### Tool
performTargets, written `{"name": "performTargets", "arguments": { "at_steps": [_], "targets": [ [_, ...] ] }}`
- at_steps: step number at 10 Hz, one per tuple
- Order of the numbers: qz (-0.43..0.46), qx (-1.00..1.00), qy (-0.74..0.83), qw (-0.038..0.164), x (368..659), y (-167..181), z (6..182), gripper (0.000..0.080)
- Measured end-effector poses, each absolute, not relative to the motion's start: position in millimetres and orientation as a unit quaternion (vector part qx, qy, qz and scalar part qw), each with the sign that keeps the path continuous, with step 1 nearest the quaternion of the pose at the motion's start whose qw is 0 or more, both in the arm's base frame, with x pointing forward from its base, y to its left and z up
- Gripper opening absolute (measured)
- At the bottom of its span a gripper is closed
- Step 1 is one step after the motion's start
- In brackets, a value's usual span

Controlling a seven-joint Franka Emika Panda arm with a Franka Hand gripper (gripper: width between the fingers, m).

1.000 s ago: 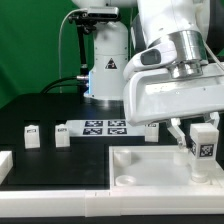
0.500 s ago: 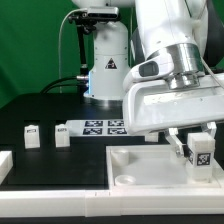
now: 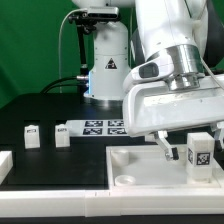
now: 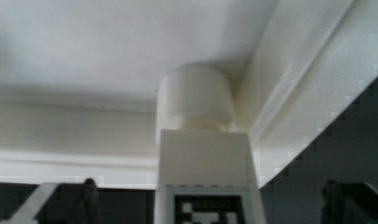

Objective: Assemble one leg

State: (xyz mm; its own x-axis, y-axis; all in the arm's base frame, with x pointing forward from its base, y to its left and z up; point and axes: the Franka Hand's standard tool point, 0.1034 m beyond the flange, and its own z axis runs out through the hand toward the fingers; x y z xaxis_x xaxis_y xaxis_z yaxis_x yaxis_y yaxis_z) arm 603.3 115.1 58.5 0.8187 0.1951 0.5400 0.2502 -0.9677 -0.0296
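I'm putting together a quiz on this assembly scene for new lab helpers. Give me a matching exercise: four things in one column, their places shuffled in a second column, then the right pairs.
Things
1. rightmost leg
2. marker board
3. loose leg
4. white slab

Places
A. lying flat on the black table, behind the slab
B. upright at the slab's corner, on the exterior view's right
C. front of the exterior view, the largest white part
D. standing on the black table, just on the exterior view's left of the marker board

Pairs: 1-B, 2-A, 3-D, 4-C
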Motion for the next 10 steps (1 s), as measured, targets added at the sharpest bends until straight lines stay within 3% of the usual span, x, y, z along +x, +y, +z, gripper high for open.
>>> {"name": "performTargets", "arguments": {
  "at_steps": [7,10],
  "targets": [
    [-0.277,-0.953,-0.113,0.05,603,115,58.7,0.0649],
    [-0.261,-0.96,-0.086,0.055,604,116,70.3,0.0649]
  ]
}}
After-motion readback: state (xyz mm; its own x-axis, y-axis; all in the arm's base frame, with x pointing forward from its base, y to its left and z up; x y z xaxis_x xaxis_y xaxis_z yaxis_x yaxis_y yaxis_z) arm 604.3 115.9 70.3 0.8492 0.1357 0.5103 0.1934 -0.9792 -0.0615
